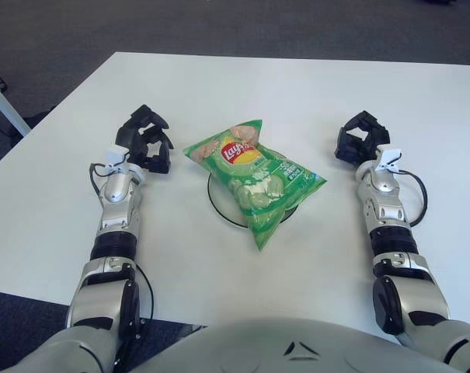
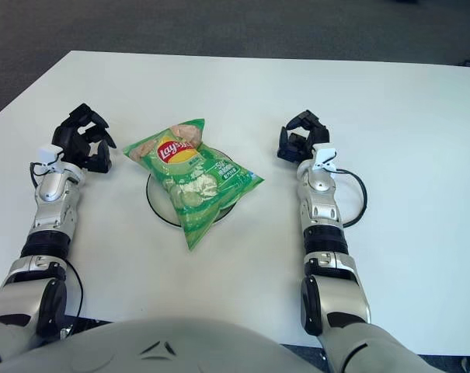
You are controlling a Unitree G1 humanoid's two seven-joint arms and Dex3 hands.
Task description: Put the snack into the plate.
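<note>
A green Lay's chip bag (image 1: pixel 254 177) lies across a white plate (image 1: pixel 217 203) in the middle of the white table (image 1: pixel 219 85), covering most of it. My left hand (image 1: pixel 145 140) is to the left of the bag, apart from it, with its black fingers relaxed and holding nothing. My right hand (image 1: pixel 361 138) is to the right of the bag, also apart from it, fingers loosely curled and holding nothing. The bag also shows in the right eye view (image 2: pixel 190 172).
The table's far edge (image 1: pixel 297 58) borders dark carpet. A cable loops from my right wrist (image 1: pixel 417 198) over the table. A white table leg or frame (image 1: pixel 5 105) shows at far left.
</note>
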